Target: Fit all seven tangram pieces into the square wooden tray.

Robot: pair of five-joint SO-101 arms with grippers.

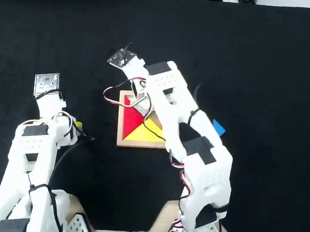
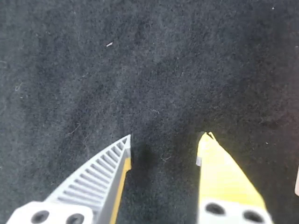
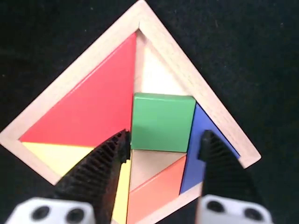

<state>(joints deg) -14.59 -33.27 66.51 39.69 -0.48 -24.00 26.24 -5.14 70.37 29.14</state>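
The square wooden tray holds a large red triangle, a yellow triangle, an orange parallelogram, a blue piece and a green square. Bare wood shows on two sides of the square. My right gripper hovers open over the tray, one finger on each side of the green square, with a thin gap at one finger. In the high view the right arm covers much of the tray. My left gripper is open over bare black cloth, left of the tray, with nothing between its fingers.
A small blue piece lies on the black cloth just right of the right arm. The left arm stands a short way left of the tray. Dark cloth covers the whole table, with open room at the back and far right.
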